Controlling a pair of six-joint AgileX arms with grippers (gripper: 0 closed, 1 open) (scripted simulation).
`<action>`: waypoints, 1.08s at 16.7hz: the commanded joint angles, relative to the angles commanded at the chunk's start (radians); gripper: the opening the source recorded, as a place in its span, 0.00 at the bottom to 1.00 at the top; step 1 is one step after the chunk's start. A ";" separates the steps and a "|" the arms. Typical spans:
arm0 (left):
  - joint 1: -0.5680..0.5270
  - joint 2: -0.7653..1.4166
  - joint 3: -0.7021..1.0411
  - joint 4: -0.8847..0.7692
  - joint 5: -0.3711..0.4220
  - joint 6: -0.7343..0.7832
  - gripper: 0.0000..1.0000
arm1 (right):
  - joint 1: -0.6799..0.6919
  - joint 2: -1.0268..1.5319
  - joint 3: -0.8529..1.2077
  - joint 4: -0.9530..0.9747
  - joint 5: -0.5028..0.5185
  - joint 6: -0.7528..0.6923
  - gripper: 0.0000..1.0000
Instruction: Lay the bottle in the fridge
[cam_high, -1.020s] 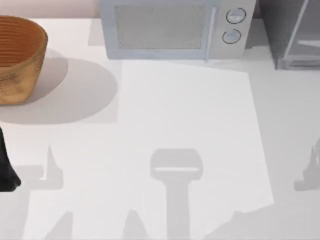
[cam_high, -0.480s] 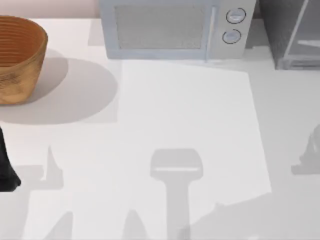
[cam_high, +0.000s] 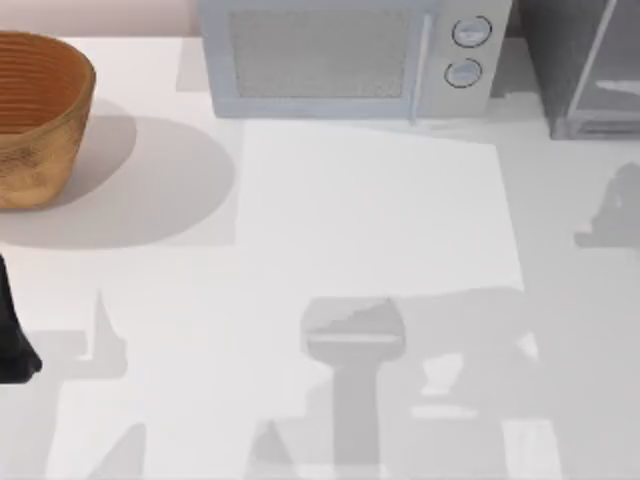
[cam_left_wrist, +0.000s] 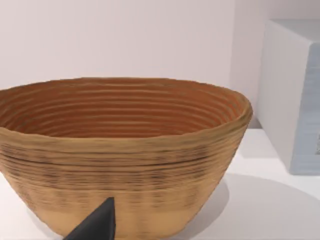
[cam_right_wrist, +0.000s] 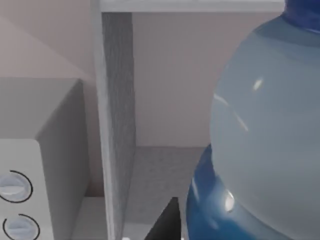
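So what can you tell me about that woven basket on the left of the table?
The basket is a round, deep bowl of tan-brown woven material, ribbed in horizontal rings inside and out, the inside a warmer orange-brown. It stands upright on the white table at the far left, to the left of the white microwave, apart from it. It casts a broad shadow to its right. In the left wrist view its walls flare outward toward the rim, and what shows of its inside holds nothing.
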 joint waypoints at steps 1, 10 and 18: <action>0.000 0.000 0.000 0.000 0.000 0.000 1.00 | -0.012 0.091 0.045 0.052 -0.012 -0.001 0.01; 0.000 0.000 0.000 0.000 0.000 0.000 1.00 | -0.111 0.827 0.392 0.450 -0.103 0.002 0.01; 0.000 0.000 0.000 0.000 0.000 0.000 1.00 | -0.152 1.128 0.529 0.608 -0.139 0.005 0.01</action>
